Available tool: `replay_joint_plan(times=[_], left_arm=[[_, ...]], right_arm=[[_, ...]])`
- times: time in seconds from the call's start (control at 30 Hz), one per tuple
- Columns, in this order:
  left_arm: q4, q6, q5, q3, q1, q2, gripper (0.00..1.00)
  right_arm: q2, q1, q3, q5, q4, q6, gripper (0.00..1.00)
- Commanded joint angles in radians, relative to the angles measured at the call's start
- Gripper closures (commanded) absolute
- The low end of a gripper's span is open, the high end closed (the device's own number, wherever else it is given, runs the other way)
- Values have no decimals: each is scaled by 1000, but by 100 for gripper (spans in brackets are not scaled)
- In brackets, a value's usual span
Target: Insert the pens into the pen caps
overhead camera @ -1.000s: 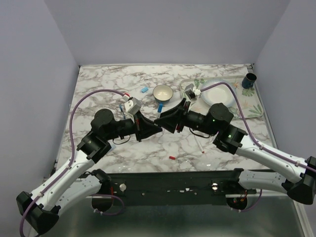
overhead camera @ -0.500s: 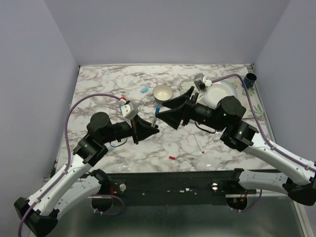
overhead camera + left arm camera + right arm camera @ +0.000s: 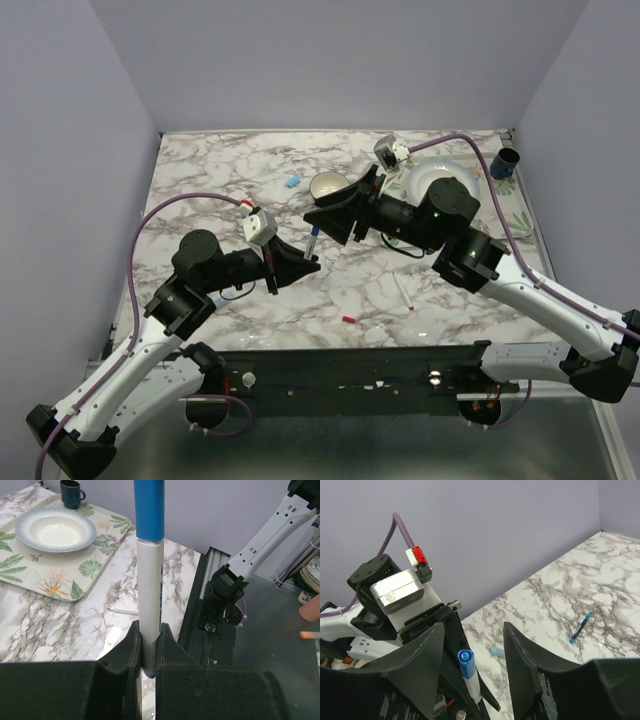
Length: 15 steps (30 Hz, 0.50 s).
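My left gripper point(image 3: 303, 264) is shut on a white-barrelled pen point(image 3: 313, 244) and holds it above the table. In the left wrist view the barrel point(image 3: 150, 590) stands upright between the closed jaws point(image 3: 148, 642), with a blue cap point(image 3: 149, 510) seated on its upper end. My right gripper point(image 3: 322, 216) is open just beyond that capped end. In the right wrist view the capped pen point(image 3: 467, 664) sits below and between the spread fingers, which do not touch it. Loose on the table are a blue cap point(image 3: 292, 182), a red cap point(image 3: 348, 319) and another white pen point(image 3: 403, 292).
A white bowl point(image 3: 330, 186) stands behind the right gripper. A leaf-patterned tray point(image 3: 512, 218) at the back right holds a white plate point(image 3: 445, 180) and a dark blue cup point(image 3: 505, 162). A thin blue stick point(image 3: 581, 627) and a pale blue cap point(image 3: 496, 651) lie on the marble.
The two grippers were together at the table's middle a second ago. The right gripper has let go and drawn back up and away; the left gripper has pulled back slightly, keeping the capped pen.
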Motion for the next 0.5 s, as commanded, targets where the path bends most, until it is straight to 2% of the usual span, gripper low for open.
replay_joint_plan(times=[0.0,0.2,0.47], left_arm=[[5,11,14,-8,2,-9,100],[1,11,10,-7,2,-11,100],[2,8,12,-5,2,-5,100]], right_arm=[[10,8,23,-27,-2,-7,48],[11,9,-4,-50,33,22,55],[11,9,-27,-56,44,37,54]])
